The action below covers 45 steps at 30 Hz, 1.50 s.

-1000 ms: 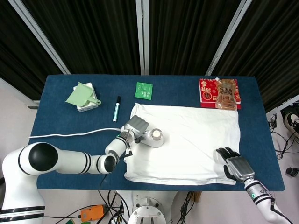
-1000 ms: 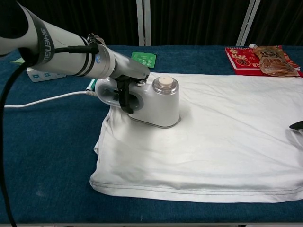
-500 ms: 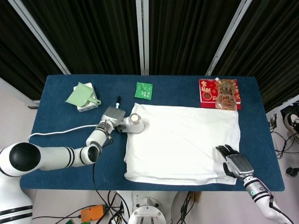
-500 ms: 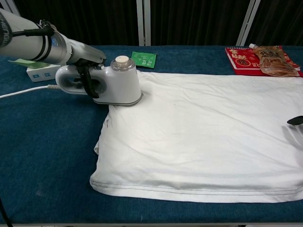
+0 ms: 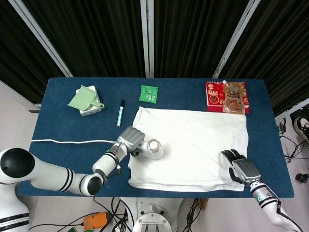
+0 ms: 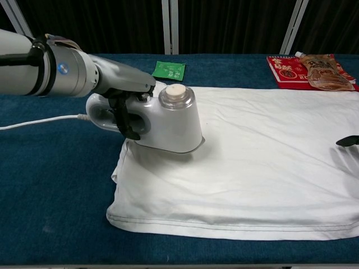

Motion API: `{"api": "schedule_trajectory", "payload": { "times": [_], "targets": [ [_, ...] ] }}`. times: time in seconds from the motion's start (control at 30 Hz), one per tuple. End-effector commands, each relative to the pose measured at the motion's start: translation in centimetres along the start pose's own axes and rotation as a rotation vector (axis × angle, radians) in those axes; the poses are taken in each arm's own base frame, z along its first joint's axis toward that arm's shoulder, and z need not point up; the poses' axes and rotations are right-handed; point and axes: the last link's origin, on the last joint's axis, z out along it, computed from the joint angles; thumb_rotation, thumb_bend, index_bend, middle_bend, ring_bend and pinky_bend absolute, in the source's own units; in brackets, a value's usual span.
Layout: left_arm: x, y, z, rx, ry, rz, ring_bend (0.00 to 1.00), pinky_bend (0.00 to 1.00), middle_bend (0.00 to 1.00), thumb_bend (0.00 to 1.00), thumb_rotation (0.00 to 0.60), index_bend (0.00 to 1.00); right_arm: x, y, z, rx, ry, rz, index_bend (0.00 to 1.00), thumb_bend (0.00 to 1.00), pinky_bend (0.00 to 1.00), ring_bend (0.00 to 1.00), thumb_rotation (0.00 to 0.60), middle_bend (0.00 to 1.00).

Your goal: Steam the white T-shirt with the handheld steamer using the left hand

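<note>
**Steamer just above the shirt's left side, in your left hand**

Your white T-shirt (image 5: 190, 149) lies flat on the blue table (image 5: 63, 125), and the handheld steamer (image 6: 168, 120) is soleplate-down just above its left side. Your left hand (image 6: 126, 92) has its fingers wrapped through the steamer's handle loop, holding it. The white cord (image 5: 72, 141) trails off to the left across the table.

Your right hand (image 5: 241, 168) rests on the shirt's lower right corner, dark fingers spread flat, holding nothing.

Beyond the shirt, you have a green sachet (image 5: 148, 94) just past its top edge, a pen (image 5: 119, 113) to the left, and a green-and-white box (image 5: 87, 100) further left. At the far right a brown pouch (image 5: 233, 98) lies on a red packet (image 5: 212, 94); their printing is too small to read.
</note>
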Motion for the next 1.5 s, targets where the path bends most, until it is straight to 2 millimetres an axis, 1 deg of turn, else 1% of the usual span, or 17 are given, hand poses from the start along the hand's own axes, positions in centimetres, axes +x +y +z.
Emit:
{"api": "schedule_trajectory", "payload": {
  "times": [0.03,0.13,0.3,0.4,0.47,0.6,0.73,0.83,0.9,1.0,1.1,1.23,1.33,1.5],
  "targets": [
    [-1.1,1.9,-0.2,-0.003,-0.051,0.021,0.75,0.64,0.89,0.55,0.374,0.85,0.0,0.0,0.0,0.002,0.0,0.0,0.13,0.86,0.23,0.07,0.6,0.14],
    [-1.6,1.8,0.0,0.029,-0.072,0.012,0.75,0.64,0.89,0.54,0.371,0.85,0.1,0.0,0.1,0.004,0.005,0.0,0.13,0.86,0.23,0.07,0.6,0.14],
    [-2.8,0.6,-0.3,0.087,-0.088,0.046,0.75,0.64,0.89,0.54,0.368,0.85,0.3,0.1,0.1,0.005,0.01,-0.001,0.13,0.86,0.23,0.07,0.6,0.14],
    [-3.9,-0.5,-0.8,0.115,-0.12,0.05,0.75,0.64,0.89,0.54,0.369,0.85,0.3,0.0,0.2,0.009,0.011,-0.002,0.13,0.86,0.23,0.07,0.6,0.14],
    [-4.6,-1.6,-1.3,0.135,-0.145,0.039,0.75,0.64,0.89,0.54,0.368,0.85,0.4,-0.1,0.3,0.012,0.012,-0.002,0.13,0.86,0.23,0.07,0.6,0.14],
    [-5.2,-4.0,-2.4,0.182,-0.163,0.019,0.75,0.64,0.89,0.53,0.368,0.84,0.4,-0.1,0.3,0.012,0.014,-0.005,0.13,0.86,0.23,0.07,0.6,0.14],
    [-5.0,-6.5,-3.4,0.232,-0.143,-0.02,0.75,0.64,0.89,0.53,0.37,0.84,0.4,0.0,0.3,0.008,0.015,-0.002,0.13,0.86,0.23,0.07,0.6,0.14],
    [-4.0,-7.6,-3.7,0.251,-0.104,-0.06,0.75,0.64,0.89,0.53,0.371,0.84,0.4,0.0,0.2,0.004,0.019,0.002,0.13,0.86,0.23,0.07,0.6,0.14],
    [-3.2,-7.8,-3.6,0.25,-0.075,-0.076,0.75,0.64,0.89,0.53,0.37,0.84,0.4,0.1,0.1,0.001,0.021,0.003,0.13,0.86,0.23,0.07,0.6,0.14],
    [-1.7,-7.1,-3.0,0.22,-0.028,-0.094,0.74,0.64,0.89,0.53,0.369,0.84,0.5,0.1,0.0,-0.004,0.024,0.004,0.13,0.86,0.23,0.07,0.6,0.14],
    [-0.2,-5.4,-1.7,0.166,0.007,-0.089,0.74,0.64,0.89,0.53,0.368,0.84,0.5,0.2,-0.1,-0.009,0.026,0.005,0.13,0.86,0.23,0.07,0.6,0.14],
    [1.6,-2.1,0.5,0.096,0.045,-0.05,0.74,0.64,0.89,0.53,0.369,0.84,0.5,0.3,-0.1,-0.017,0.02,0.005,0.13,0.86,0.23,0.07,0.6,0.14],
    [2.6,0.4,2.0,0.057,0.058,-0.034,0.74,0.64,0.89,0.53,0.37,0.84,0.5,0.4,-0.2,-0.024,0.015,0.004,0.13,0.86,0.23,0.07,0.6,0.14],
    [3.6,3.9,3.7,0.018,0.074,0.03,0.74,0.64,0.89,0.53,0.37,0.84,0.4,0.8,-0.4,-0.041,0.01,0.011,0.13,0.86,0.23,0.07,0.6,0.14]
  ]
}}
